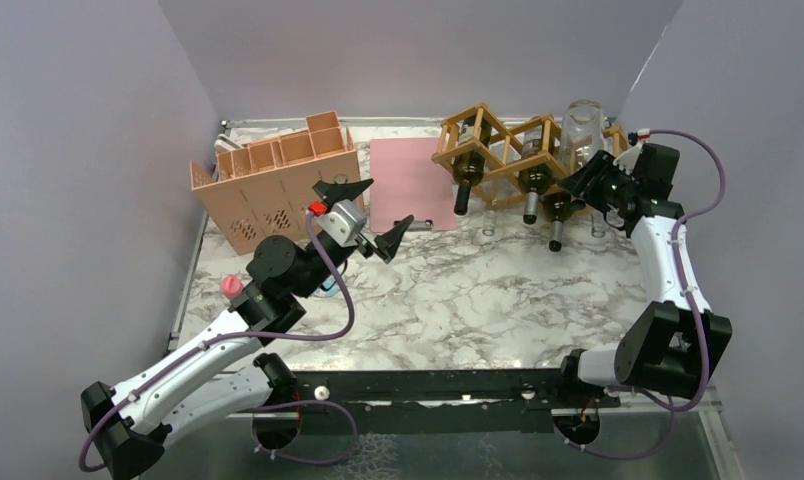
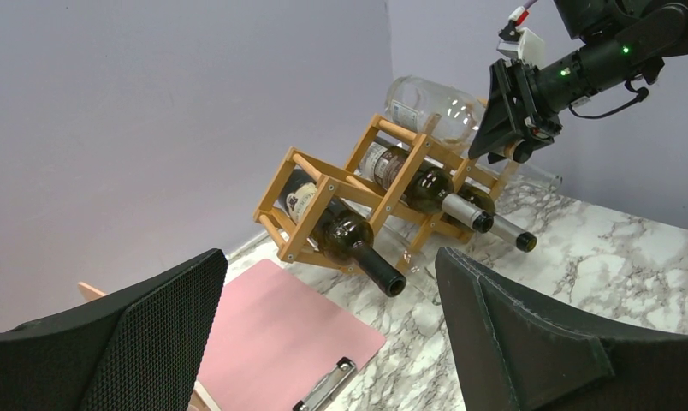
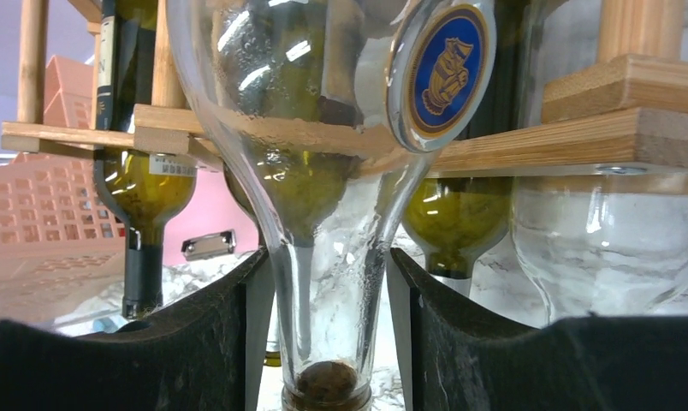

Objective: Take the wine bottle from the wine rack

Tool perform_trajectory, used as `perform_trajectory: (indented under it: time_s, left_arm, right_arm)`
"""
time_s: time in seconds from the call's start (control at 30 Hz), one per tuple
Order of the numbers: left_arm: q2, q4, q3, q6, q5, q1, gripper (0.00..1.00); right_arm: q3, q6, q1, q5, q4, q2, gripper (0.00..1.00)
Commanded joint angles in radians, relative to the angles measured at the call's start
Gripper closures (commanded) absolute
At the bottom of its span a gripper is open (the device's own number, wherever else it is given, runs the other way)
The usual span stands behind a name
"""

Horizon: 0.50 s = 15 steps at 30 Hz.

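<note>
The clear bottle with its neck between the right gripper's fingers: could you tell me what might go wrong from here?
The right gripper flanks only the smooth, tapered neck of the clear bottle, so it might slip. The bottle lies on the wine rack above green bottles; pulling could drag the rack or knock them.

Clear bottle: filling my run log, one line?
right hand: astride clear bottle neck, grip unclear | left hand: open | bottle: atop wine rack
</note>
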Motion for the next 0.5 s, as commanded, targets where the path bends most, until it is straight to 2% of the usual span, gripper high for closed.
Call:
perform_trajectory:
  time_s: [0.0,0.47]
  left_arm:
    - [-0.003,0.03,-0.017,0.016,-0.03,-0.005,0.01]
    - [0.005,0.03,-0.017,0.012,-0.019,-0.007,0.01]
  right_arm:
    - [0.002,0.022,-0.014,-0.093,0.055,0.009,0.47]
    - [-0.045,0.093,-0.063,-0.211,0.145,0.042,0.5]
